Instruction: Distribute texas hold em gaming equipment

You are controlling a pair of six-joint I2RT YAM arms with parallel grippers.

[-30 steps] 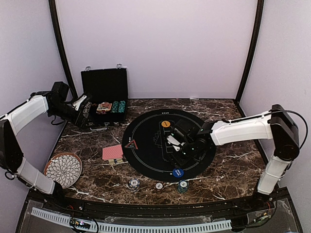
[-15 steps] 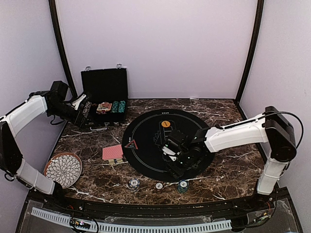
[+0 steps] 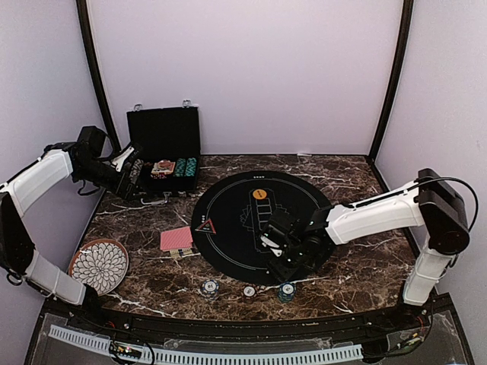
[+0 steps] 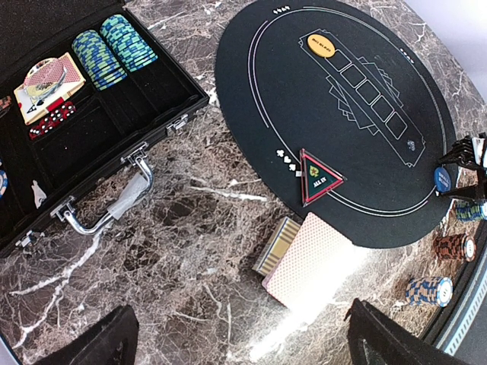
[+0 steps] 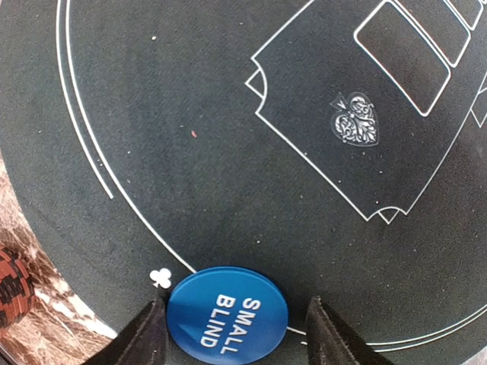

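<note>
The blue round "SMALL BLIND" button (image 5: 227, 318) lies flat on the near edge of the black round mat (image 3: 228, 205). My right gripper (image 5: 234, 308) is open and straddles it; the left finger touches its rim and the right finger stands a little apart. In the top view the right gripper (image 3: 278, 262) hides the button. The orange button (image 3: 259, 194) and the red-edged triangle marker (image 3: 205, 226) lie on the mat. Red-backed cards (image 3: 176, 239) lie left of the mat. My left gripper (image 3: 129, 176) is open and empty above the table near the case.
A black hinged case (image 3: 163, 137) stands open at the back left with chip stacks (image 4: 110, 55) and cards inside. Three small chip stacks (image 3: 249, 290) sit along the near edge. A flower-patterned plate (image 3: 99, 265) lies at the front left.
My right gripper has moved from the mat's middle toward its near edge and down over the blue button, which it now hides in the top view. The left arm has not moved.
</note>
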